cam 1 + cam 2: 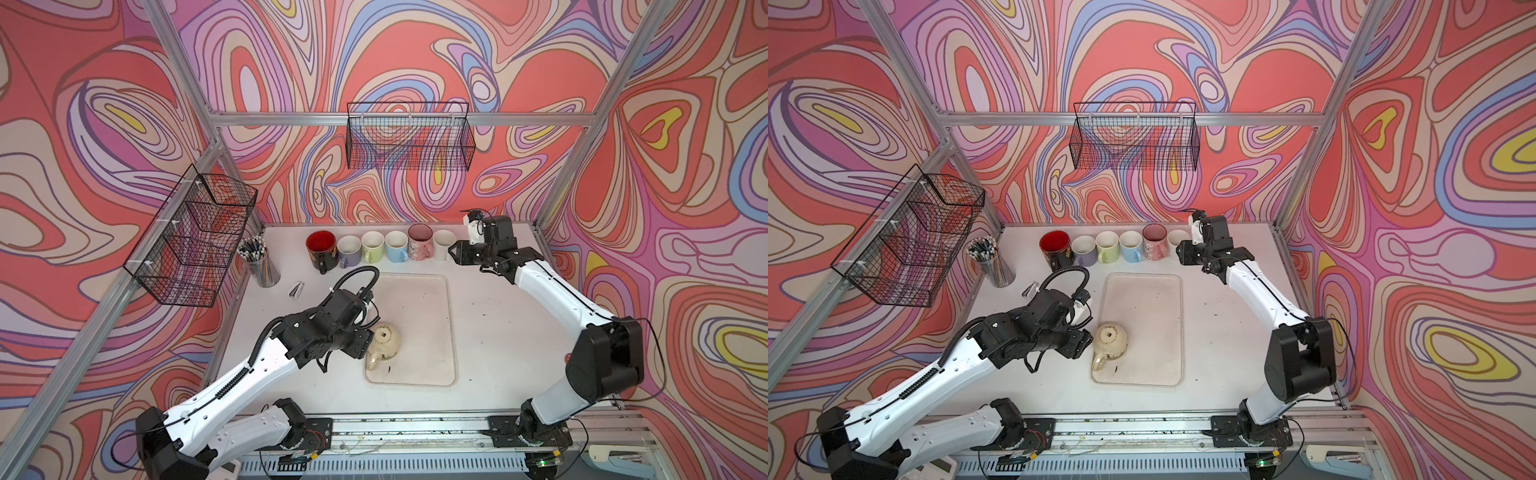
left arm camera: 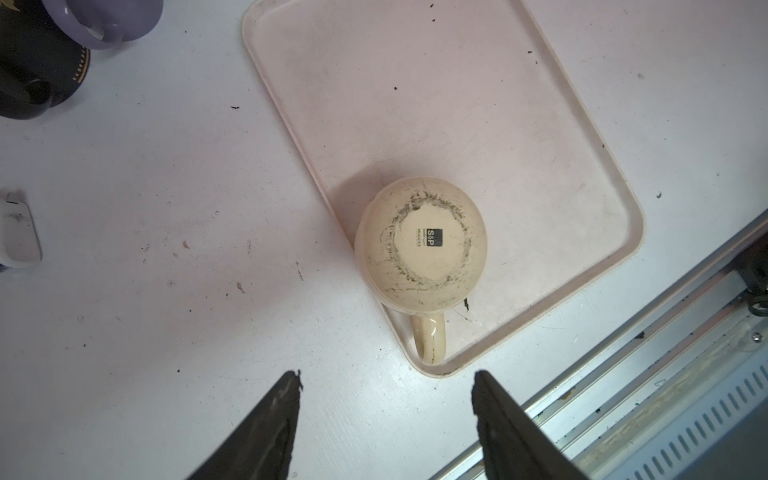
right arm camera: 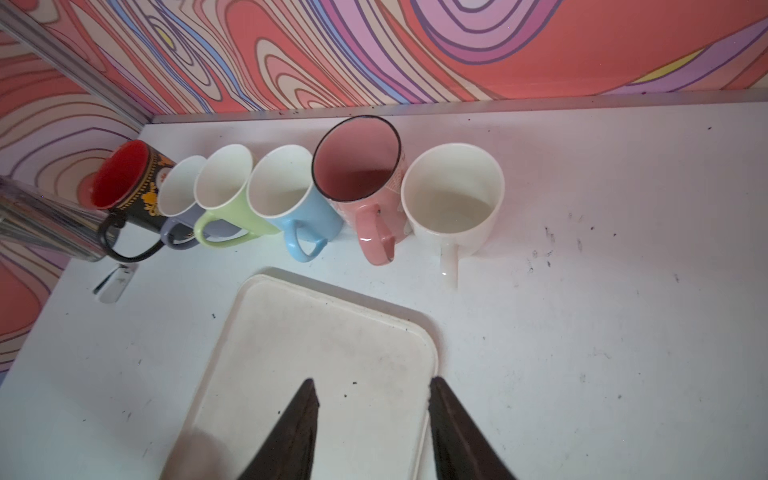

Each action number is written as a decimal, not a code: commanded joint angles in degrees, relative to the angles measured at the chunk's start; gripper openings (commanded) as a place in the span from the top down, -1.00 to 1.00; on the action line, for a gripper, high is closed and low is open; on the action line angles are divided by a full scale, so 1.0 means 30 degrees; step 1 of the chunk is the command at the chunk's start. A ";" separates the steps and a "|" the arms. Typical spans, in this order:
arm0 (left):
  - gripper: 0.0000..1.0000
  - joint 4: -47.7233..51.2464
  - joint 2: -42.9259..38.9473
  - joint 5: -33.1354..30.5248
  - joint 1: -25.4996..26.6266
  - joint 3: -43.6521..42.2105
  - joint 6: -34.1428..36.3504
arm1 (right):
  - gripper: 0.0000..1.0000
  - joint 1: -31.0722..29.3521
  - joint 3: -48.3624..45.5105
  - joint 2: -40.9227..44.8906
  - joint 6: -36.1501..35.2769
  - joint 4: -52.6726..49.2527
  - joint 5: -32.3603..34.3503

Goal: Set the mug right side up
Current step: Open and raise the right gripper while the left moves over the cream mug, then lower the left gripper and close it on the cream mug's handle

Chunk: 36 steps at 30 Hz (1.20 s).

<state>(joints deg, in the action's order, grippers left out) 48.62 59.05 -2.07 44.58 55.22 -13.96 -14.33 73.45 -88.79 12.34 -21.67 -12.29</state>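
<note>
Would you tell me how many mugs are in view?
7. Six stand upright in a back row: black-and-red, lavender, green, blue, pink, white. One cream mug lies upside down on the tray. None seems hidden.

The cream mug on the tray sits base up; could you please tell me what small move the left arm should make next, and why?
Probably ease the left gripper forward until its open jaws straddle the cream mug. The mug is upside down near a corner of the tray, nothing is between the jaws yet, and the right gripper is away by the back row of mugs.
</note>
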 commanded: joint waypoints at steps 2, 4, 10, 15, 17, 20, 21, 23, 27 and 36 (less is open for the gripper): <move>-0.30 0.0906 0.0208 -0.0761 0.0692 -0.0810 -0.1925 | 0.10 -0.0087 -0.3523 0.2704 0.2678 0.3986 -0.2032; -0.26 0.0858 0.0456 -0.1024 0.1007 -0.1068 -0.2428 | 0.10 -0.0408 -0.5017 0.3820 0.3432 0.5023 -0.2171; -0.13 0.0597 0.1572 -0.1770 0.2054 -0.1653 -0.3394 | 0.10 -0.0892 -0.8564 0.6172 0.5059 0.7300 -0.3049; -0.11 -0.0301 0.2443 -0.1562 0.2452 -0.2327 -0.3900 | 0.08 -0.0908 -1.0400 0.7164 0.5348 0.8038 -0.3283; -0.11 -0.0640 0.2701 -0.1472 0.2455 -0.2553 -0.4034 | 0.08 -0.0908 -1.0831 0.7299 0.5350 0.8188 -0.3402; -0.09 -0.0875 0.3067 -0.1481 0.2512 -0.2587 -0.4136 | 0.07 -0.0908 -1.1254 0.7296 0.5350 0.8461 -0.3544; -0.07 -0.1008 0.3186 -0.1417 0.2507 -0.2587 -0.4130 | 0.07 -0.0908 -1.1374 0.7234 0.5370 0.8606 -0.3627; -0.03 -0.1222 0.3478 -0.1284 0.2528 -0.2589 -0.4166 | 0.07 -0.0908 -1.1544 0.7097 0.5427 0.8863 -0.3773; -0.01 -0.1651 0.4173 -0.1066 0.2656 -0.2435 -0.4283 | 0.07 -0.0908 -1.1794 0.6699 0.5453 0.9400 -0.3896; -0.07 -0.2246 0.5752 -0.1208 0.3042 -0.2108 -0.4445 | 0.06 -0.0908 -1.2084 0.5963 0.5322 1.0116 -0.4046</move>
<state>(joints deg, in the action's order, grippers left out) 42.81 75.00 -5.39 53.34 47.88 -26.26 -16.86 38.11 -70.32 28.45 6.79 -23.92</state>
